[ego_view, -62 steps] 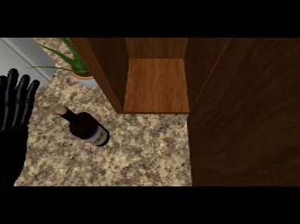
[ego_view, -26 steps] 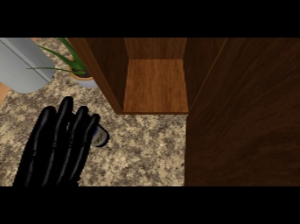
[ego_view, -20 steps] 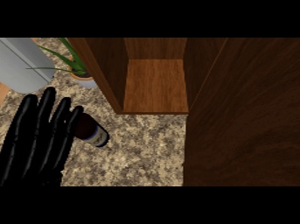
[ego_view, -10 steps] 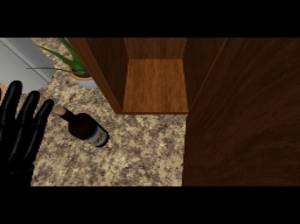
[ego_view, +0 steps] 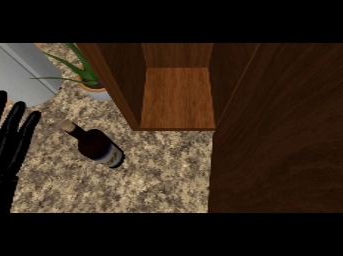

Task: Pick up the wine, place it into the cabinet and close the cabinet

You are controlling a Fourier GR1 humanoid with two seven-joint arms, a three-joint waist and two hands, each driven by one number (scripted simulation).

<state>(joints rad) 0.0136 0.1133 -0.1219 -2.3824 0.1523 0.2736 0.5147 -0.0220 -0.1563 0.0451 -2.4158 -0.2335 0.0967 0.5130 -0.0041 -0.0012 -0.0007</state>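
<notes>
Sliding further left since a moment ago, left hand (ego_view: 4, 142) open, empty, wine (ego_view: 96, 145) just right, uncovered, neck pointing up-left, base down-right.

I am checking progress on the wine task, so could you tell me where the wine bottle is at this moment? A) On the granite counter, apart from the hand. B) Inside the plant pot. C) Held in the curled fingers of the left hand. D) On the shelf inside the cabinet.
A: the wine bottle stands on the speckled counter in front of the open cabinet, with a gap between it and the open left hand.
</notes>
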